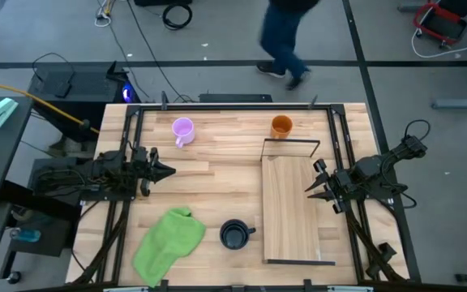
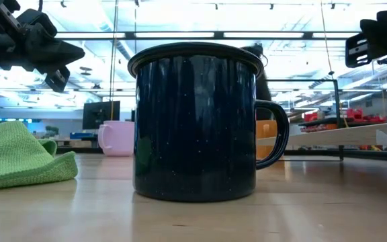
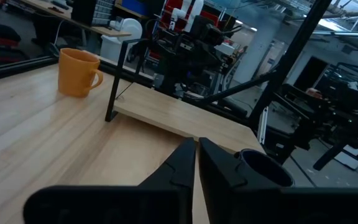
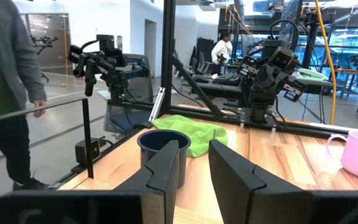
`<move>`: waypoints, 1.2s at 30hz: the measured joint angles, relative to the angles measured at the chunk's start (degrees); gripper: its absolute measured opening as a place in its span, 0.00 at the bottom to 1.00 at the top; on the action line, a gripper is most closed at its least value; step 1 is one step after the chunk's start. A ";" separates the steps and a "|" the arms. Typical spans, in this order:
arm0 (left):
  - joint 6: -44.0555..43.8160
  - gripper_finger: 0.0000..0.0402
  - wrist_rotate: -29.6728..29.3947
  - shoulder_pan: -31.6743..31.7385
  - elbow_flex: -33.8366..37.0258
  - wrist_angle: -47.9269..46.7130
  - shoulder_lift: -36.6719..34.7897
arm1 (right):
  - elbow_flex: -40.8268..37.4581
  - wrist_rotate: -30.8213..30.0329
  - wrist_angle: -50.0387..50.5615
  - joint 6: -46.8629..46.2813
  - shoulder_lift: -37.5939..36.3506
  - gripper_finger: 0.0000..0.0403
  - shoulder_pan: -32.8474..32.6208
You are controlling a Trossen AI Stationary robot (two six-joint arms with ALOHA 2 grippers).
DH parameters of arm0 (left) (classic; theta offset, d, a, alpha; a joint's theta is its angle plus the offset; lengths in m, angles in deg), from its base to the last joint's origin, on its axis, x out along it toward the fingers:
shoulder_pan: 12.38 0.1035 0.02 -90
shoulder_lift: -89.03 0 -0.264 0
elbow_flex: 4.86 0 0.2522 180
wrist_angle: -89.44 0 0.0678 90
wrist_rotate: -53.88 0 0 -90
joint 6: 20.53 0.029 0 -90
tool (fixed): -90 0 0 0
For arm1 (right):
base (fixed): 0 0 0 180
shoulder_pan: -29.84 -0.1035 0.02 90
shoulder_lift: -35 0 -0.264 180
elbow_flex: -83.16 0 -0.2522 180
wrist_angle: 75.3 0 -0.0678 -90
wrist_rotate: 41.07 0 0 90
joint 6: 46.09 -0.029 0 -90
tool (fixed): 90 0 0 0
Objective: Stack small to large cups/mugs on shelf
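The purple mug (image 1: 183, 130) and the orange mug (image 1: 281, 126) stand upright on the table near its far edge. The black mug (image 1: 235, 234) stands upright near the front edge, close to the low camera (image 2: 197, 121). The shelf (image 1: 297, 211), a light-wood board with black wire ends, lies on the right half of the table. My left gripper (image 1: 169, 171) is shut and empty above the table's left part, pointing right. My right gripper (image 1: 313, 182) is open and empty over the shelf's right edge, pointing left toward the black mug (image 4: 163, 146).
A crumpled green cloth (image 1: 169, 243) lies at the front left, beside the black mug. A person (image 1: 286, 40) walks on the floor beyond the table's far edge. Bare tabletop lies between my left gripper and the mugs.
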 joint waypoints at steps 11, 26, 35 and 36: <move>0.00 0.08 0.00 0.00 0.00 -0.02 0.02 | 0.00 0.00 -0.02 0.00 0.00 0.24 0.00; -0.01 0.08 -0.14 0.03 -0.02 0.00 0.02 | 0.00 0.00 0.00 -0.02 0.02 0.24 0.00; -0.01 0.06 -1.37 0.09 0.00 0.00 -0.01 | 0.00 -0.27 -0.04 0.51 0.01 0.24 0.03; -0.01 0.06 -1.38 0.09 -0.02 0.00 -0.01 | 0.00 -1.16 -0.13 1.61 0.02 0.24 0.17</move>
